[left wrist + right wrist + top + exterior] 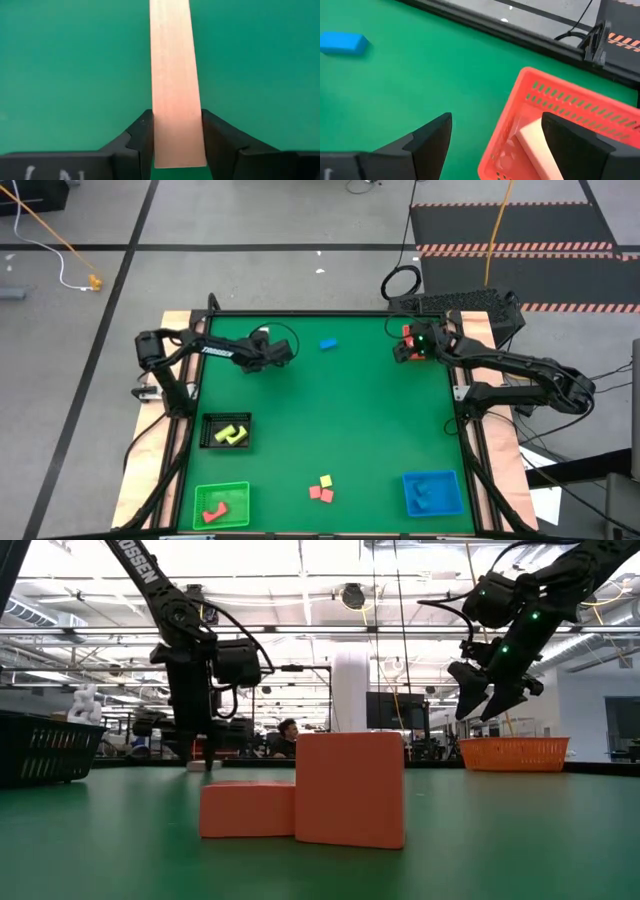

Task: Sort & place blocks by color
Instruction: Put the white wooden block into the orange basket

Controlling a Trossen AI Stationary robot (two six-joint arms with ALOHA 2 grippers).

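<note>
Left gripper (177,137): we find its fingers pressed on both sides of a pale tan bar (172,75), low on the green table (330,430), upper left of the high view.

Right gripper (497,142): fingers spread wide, holding nothing, above a red basket (560,100) at upper right; a pale block (535,142) lies inside.

We also list:
- blue block (328,344), top centre
- red and yellow blocks (321,488), bottom centre
- black bin (226,431), green tray (221,505) and blue tray (432,493), each with blocks inside
</note>
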